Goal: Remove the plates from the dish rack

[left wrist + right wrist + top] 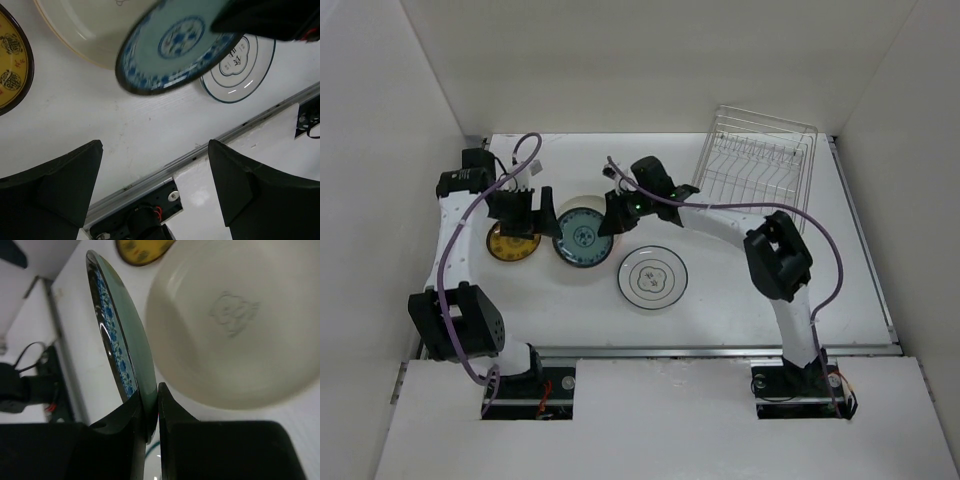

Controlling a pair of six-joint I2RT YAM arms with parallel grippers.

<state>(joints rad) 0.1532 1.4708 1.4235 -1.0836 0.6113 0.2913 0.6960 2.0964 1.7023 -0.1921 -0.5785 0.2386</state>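
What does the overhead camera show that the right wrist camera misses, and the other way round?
Only the overhead view shows the dish rack at the table's far right corner, with no plates visible in it. Only the right wrist view shows the right fingers pinching the rim of the teal plate, which is held face up. Both show the teal plate, the cream plate and the mustard plate.

Bright, even overhead light, soft shadows; the teal plate (125, 345) looks blurred, perhaps by nearness.
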